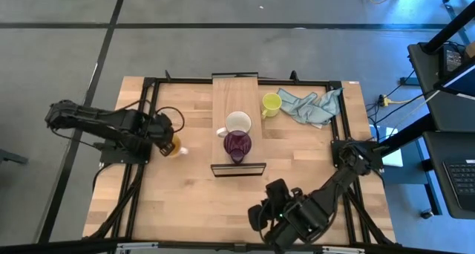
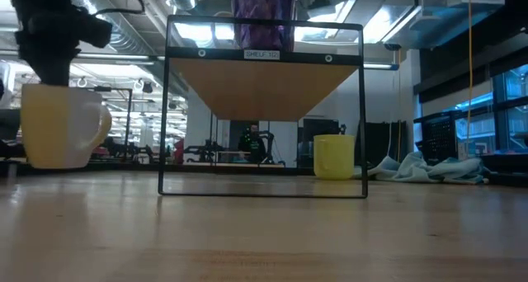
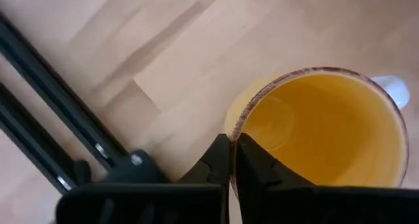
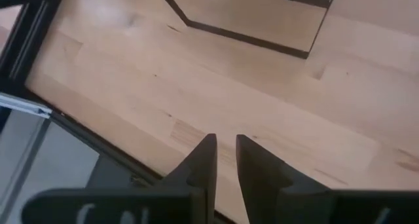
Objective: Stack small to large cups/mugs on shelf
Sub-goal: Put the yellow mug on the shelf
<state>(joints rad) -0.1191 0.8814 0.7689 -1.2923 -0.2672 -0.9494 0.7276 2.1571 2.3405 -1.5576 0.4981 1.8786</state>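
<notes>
Left gripper (image 3: pixel 230 160) pinching orange mug (image 3: pixel 327 129) rim, left of shelf (image 1: pixel 235 98) | right gripper (image 4: pixel 224 160) slightly parted, empty, near table (image 1: pixel 185 194) edge | purple mug (image 1: pixel 237 145), white mug (image 1: pixel 238 124) on shelf

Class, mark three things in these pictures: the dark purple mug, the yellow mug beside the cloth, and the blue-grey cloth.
dark purple mug (image 1: pixel 237 145): high view, on its inside, seen from above.
yellow mug (image 1: pixel 271 102): high view, on its open mouth.
blue-grey cloth (image 1: pixel 312 105): high view, on the middle folds.

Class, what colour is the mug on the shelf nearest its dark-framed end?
Dark purple mug; clearest from high view.
</notes>
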